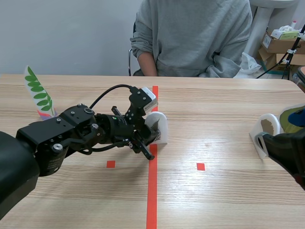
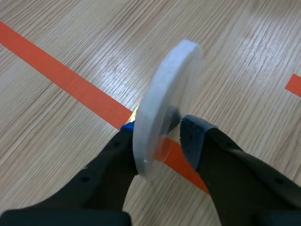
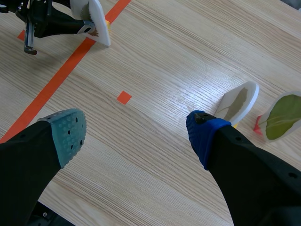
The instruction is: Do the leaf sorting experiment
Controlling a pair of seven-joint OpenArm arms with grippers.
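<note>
Left arm (image 1: 62, 133) low — fingers (image 2: 192, 140) clamping leaf card (image 2: 164, 94).

Bare surface (image 1: 214, 143) between the centre card (image 1: 161, 125) and the brown-leaf card (image 1: 268, 128) gives an open passage. The left arm (image 1: 71, 133) blocks the left front, and the fern card (image 1: 38, 93) stands behind it. The green-leaf card (image 3: 282, 115) stands just beside the brown-leaf card. A person (image 1: 190, 38) occupies the far edge.

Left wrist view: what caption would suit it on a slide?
Left gripper around a standing white leaf card, over the orange tape line.
</note>
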